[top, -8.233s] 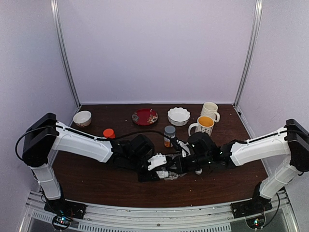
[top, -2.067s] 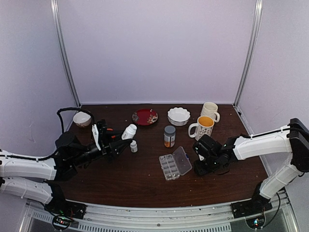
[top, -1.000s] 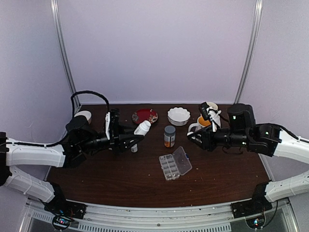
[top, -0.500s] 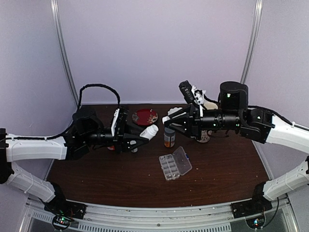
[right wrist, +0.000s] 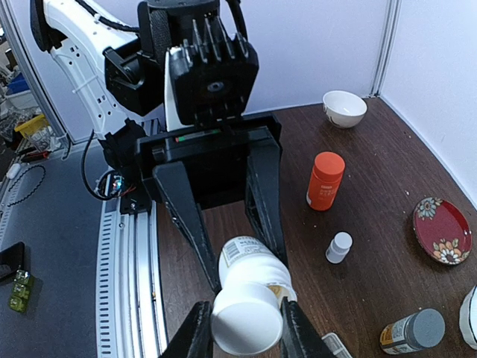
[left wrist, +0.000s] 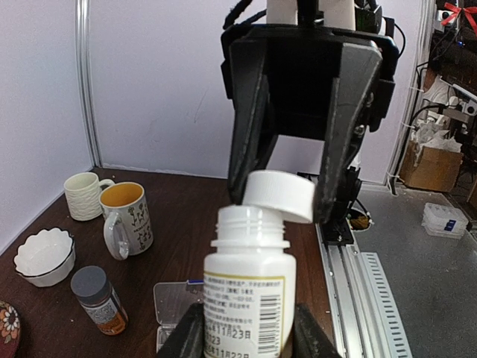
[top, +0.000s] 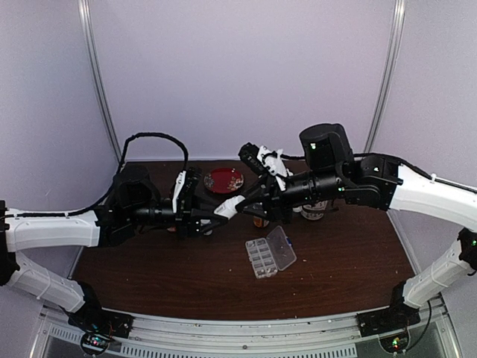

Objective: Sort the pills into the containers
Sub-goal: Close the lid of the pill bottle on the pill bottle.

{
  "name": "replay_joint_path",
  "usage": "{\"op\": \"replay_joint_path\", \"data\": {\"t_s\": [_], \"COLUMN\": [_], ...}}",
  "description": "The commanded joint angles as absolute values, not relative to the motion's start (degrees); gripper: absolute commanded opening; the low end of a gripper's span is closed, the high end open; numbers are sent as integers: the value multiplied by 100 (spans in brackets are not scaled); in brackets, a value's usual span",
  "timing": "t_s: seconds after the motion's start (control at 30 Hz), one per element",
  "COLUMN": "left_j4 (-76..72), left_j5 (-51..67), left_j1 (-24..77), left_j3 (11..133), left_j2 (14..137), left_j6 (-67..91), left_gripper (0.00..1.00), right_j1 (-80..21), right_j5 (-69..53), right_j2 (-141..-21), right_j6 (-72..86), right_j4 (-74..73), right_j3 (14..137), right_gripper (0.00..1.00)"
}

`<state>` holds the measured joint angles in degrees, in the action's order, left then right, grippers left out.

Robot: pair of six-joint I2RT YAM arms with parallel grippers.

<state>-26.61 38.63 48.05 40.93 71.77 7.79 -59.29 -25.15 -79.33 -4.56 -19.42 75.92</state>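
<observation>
Our left gripper (left wrist: 242, 340) clamps the bottle (left wrist: 248, 294), lower centre, by its stiff body; our right gripper (right wrist: 240, 335) pinches the cap (right wrist: 244, 322). The pills likely roll, so we'd pour gently.

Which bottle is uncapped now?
The large white bottle in the left gripper; the right gripper holds its cap tilted off. The small white bottle, orange bottle and grey-capped bottle stand closed.
</observation>
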Motion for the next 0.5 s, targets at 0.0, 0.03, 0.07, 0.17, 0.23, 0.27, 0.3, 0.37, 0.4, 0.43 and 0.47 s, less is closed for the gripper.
{"op": "replay_joint_path", "data": {"t_s": [0.0,0.03,0.07,0.17,0.23,0.27,0.3,0.37,0.4,0.43,0.47], "left_j4": [-2595,-2519,-2502,-2473,-2482,-2475,-2448,-2336,-2353,-2405,-2473], "left_j5": [3737,3801,3822,3973,4112,4205,4307,4493,4582,4669,4750], "left_j1": [4791,4793,4795,4788,4790,4794,4791,4790,4794,4791,4786], "left_j3": [4150,4193,4206,4298,4339,4372,4418,4522,4539,4557,4565], "left_j2": [7058,7095,7107,7130,7122,7121,7146,7179,7194,7201,7205], "left_j6": [571,530,528,555,594,616,635,646,682,735,814], "left_gripper": [0,0,0,0,0,0,0,0,0,0,0], "right_j1": [-5950,-5950,-5950,-5950,-5950,-5950,-5950,-5950,-5950,-5955,-5951], "right_j5": [-2084,-1956,-1843,-1715,-1804,-1911,-2025,-2368,-2565,-2780,-3030], "right_j2": [-7965,-8022,-8069,-8220,-8275,-8282,-8287,-8273,-8264,-8251,-8238], "right_j6": [-659,-693,-686,-679,-704,-725,-734,-763,-793,-829,-878], "right_j4": [-2361,-2394,-2420,-2519,-2524,-2496,-2457,-2385,-2362,-2337,-2312], "right_j3": [7753,7761,7794,7942,7977,7968,7950,7901,7883,7857,7828], "right_gripper": [18,18,18,16,16,16,16,16,16,16,16]}}
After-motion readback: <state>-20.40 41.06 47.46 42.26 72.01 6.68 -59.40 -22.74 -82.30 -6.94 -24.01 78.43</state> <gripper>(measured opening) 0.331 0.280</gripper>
